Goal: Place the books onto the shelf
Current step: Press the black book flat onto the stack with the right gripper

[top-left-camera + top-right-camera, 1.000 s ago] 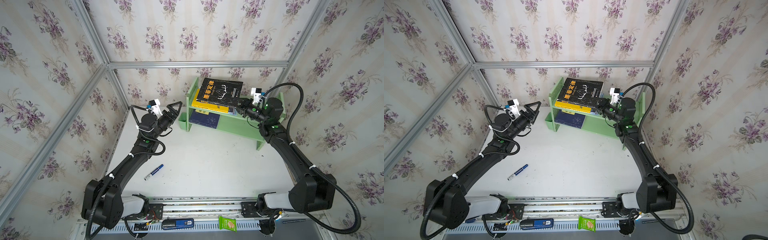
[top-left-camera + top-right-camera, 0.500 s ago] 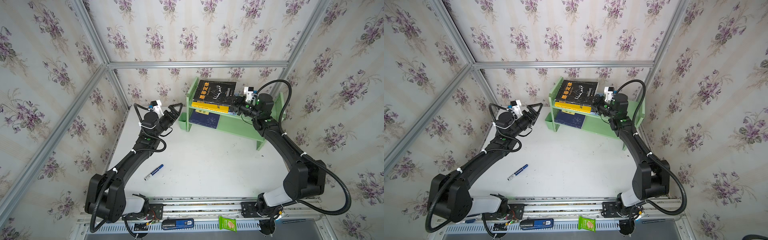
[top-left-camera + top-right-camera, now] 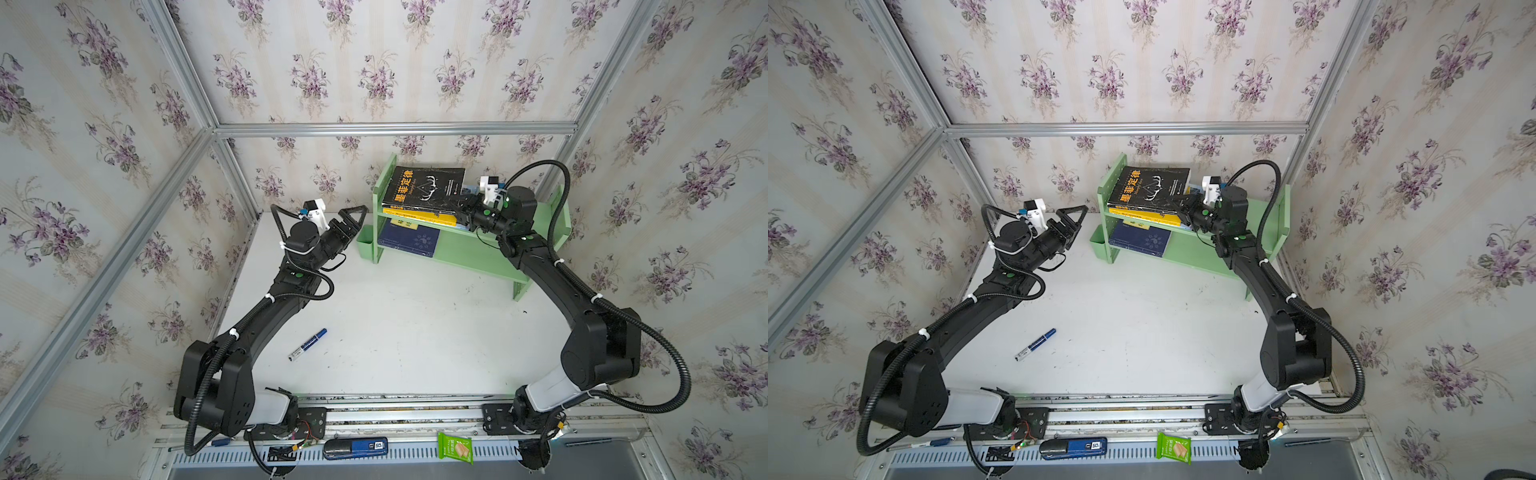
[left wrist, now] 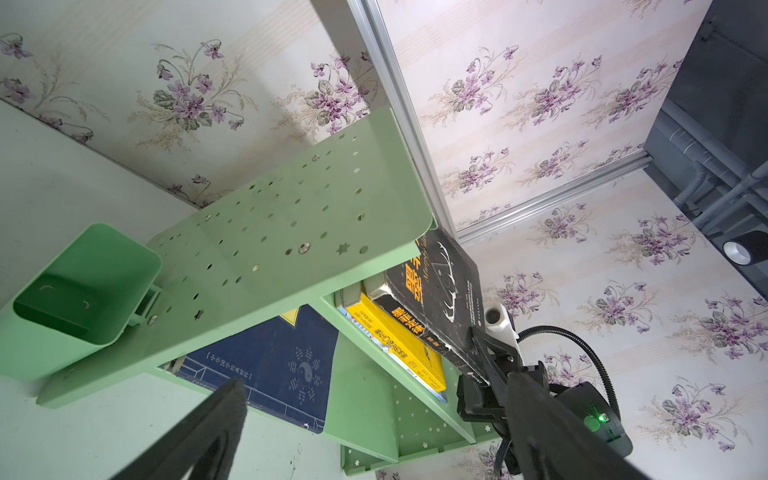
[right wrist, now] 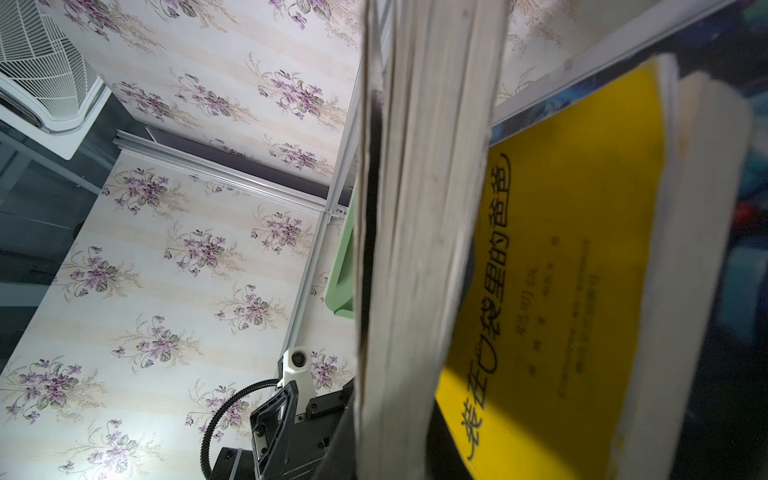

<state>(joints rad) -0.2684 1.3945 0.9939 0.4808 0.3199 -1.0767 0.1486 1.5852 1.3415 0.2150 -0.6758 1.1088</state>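
Observation:
The pale green shelf stands at the back of the table. On its upper tier a black antler book tops a stack, with a yellow book under it. A navy book lies on the lower tier. My right gripper is shut on the black book's right edge; its page block runs down the middle of the right wrist view. My left gripper hangs open and empty, just left of the shelf's end panel.
A small green cup is fixed to the shelf's left side, below my left gripper. A blue marker pen lies on the white table at front left. A green snack packet sits on the front rail.
My right gripper has slid the black book leftward along the upper tier toward the left end panel. My left gripper has edged slightly toward the shelf, still open.

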